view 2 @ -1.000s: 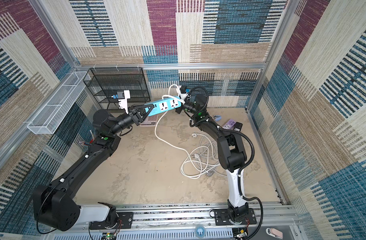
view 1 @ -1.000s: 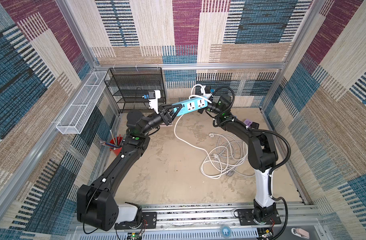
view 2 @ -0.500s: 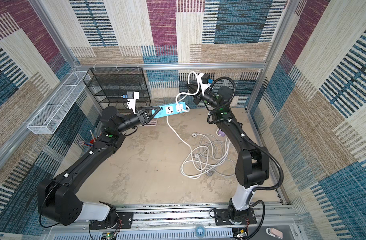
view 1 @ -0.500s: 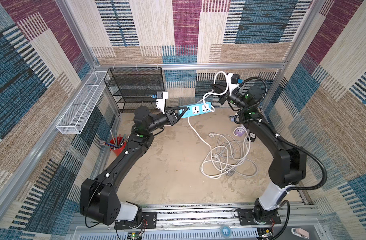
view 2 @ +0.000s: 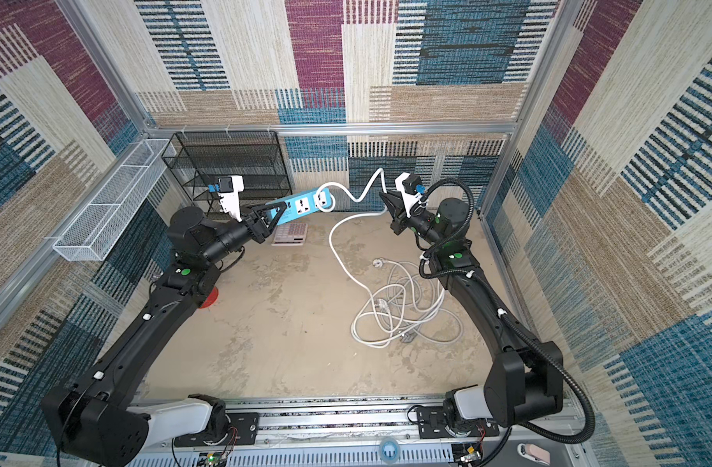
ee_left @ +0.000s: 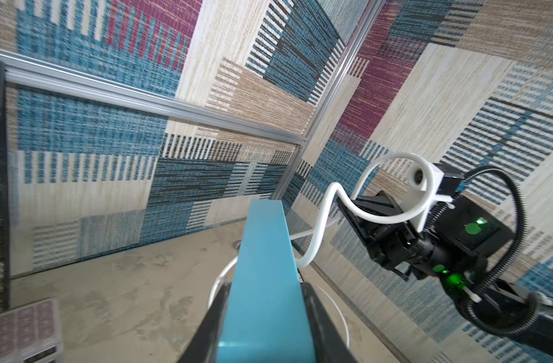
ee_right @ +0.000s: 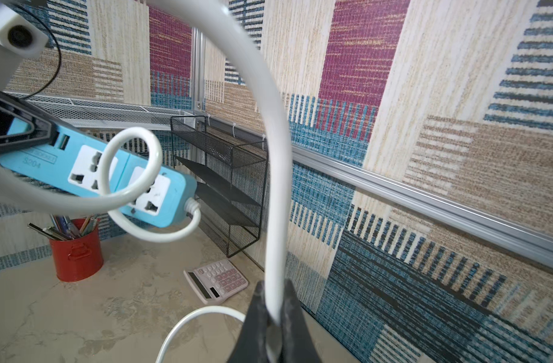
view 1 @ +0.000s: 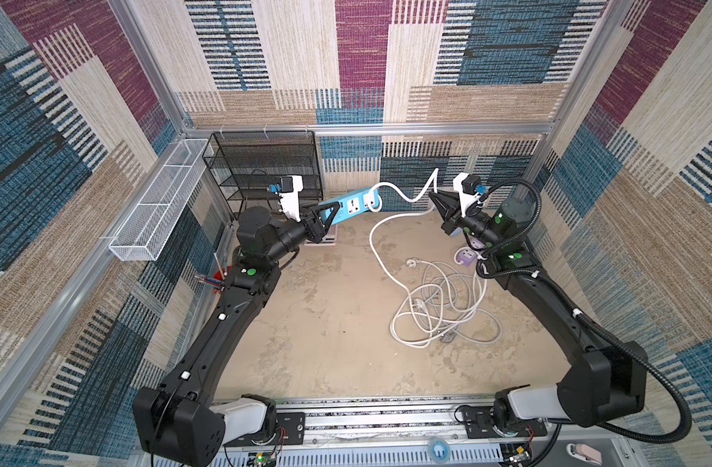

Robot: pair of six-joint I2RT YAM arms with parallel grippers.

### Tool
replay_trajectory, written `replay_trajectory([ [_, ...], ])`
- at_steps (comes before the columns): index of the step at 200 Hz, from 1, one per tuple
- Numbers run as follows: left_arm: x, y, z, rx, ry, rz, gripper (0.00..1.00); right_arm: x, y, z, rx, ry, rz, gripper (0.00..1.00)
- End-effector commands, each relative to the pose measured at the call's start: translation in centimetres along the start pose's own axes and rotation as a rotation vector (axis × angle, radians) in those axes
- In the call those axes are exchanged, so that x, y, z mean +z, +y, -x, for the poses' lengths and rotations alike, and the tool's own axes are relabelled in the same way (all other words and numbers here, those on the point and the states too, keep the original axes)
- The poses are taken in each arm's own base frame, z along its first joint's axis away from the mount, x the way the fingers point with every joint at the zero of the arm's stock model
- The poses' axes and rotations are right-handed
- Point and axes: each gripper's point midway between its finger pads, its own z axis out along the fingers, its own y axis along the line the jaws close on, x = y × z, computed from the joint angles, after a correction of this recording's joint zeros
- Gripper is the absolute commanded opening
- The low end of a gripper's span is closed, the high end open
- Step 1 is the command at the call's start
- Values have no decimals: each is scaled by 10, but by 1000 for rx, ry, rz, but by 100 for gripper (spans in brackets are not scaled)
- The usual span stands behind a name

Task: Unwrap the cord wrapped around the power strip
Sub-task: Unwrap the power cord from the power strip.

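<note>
The blue power strip (view 1: 352, 206) (view 2: 301, 204) hangs in the air at the back, and my left gripper (view 1: 334, 208) (ee_left: 264, 290) is shut on its near end. The white cord (view 1: 406, 196) (ee_right: 275, 157) leaves the strip's far end, makes one loose loop across its sockets, then runs to my right gripper (view 1: 434, 197) (ee_right: 273, 294). That gripper is shut on the cord, to the right of the strip and apart from it. The rest of the cord lies in a loose pile (view 1: 439, 307) on the floor.
A black mesh rack (view 1: 265, 170) and a white wire basket (view 1: 156, 202) stand at the back left. A calculator (view 2: 291, 234) lies under the strip, a red pen cup (ee_right: 75, 251) stands left of it, and a purple item (view 1: 465, 255) lies under my right wrist.
My right gripper has carried the cord to the right, away from the strip's end, and the cord now spans the gap. The left gripper still holds the strip in about the same place.
</note>
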Motion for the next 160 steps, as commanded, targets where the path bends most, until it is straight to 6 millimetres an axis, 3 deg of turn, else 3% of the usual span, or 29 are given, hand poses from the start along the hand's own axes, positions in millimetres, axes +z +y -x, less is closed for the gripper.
replay_trajectory([
  [1,-11,15,11,149,-33,129,0,-15,3,-3,30,37,-32,0],
  [39,-26,27,20,201,-84,227,0,-33,29,-12,123,80,41,0],
  [56,-31,32,23,205,-99,262,0,-34,42,-27,165,121,73,0],
  [78,-38,42,26,208,-119,315,0,-34,49,-61,230,212,65,0],
  [116,-55,51,37,224,-175,388,0,-39,44,-113,348,328,-15,0],
  [160,-65,50,47,226,-217,396,0,-40,23,-175,470,454,-161,0],
])
